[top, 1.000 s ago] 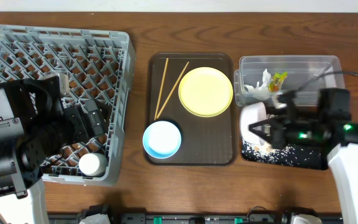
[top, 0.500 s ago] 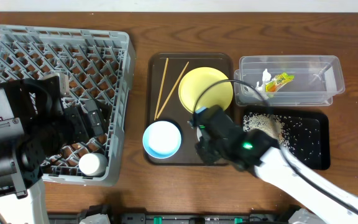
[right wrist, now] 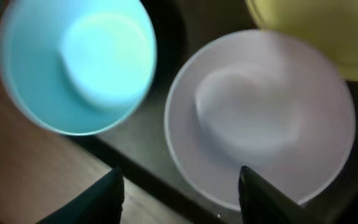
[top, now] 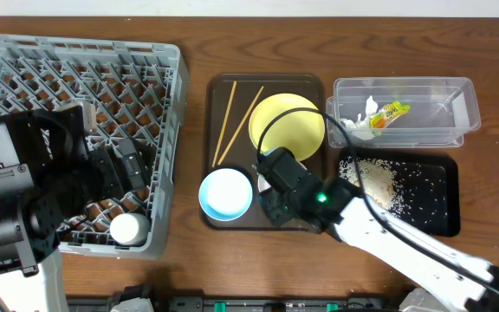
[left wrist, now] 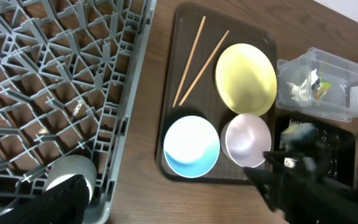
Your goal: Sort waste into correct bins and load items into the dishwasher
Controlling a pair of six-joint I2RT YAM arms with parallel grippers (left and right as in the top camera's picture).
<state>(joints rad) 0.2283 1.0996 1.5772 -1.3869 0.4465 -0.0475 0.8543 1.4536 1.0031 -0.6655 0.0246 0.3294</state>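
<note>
My right gripper (right wrist: 182,186) is open low over the brown tray (top: 306,221). The near rim of the white bowl (right wrist: 260,118) lies between its fingers, and the bowl rests on the tray beside the light-blue bowl (top: 226,192). The yellow plate (top: 288,121) and two chopsticks (top: 232,121) lie further back. The right arm (top: 297,191) hides the white bowl from overhead. The clear tub (top: 457,104) holds the wrapper (top: 391,113) and white paper (top: 358,121). Rice crumbs (top: 375,178) lie in the black tray (top: 436,217). My left gripper (top: 119,173) hangs open over the grey dish rack (top: 85,78).
A white round cup-like object (top: 130,228) sits in the rack's near right corner, next to my left finger (left wrist: 61,199). Bare wooden table (top: 193,173) separates the rack from the brown tray.
The right arm swung from the bins over to the brown tray. Its jaws, shut on the white bowl before, now stand apart with the bowl on the tray. The left arm stayed still.
</note>
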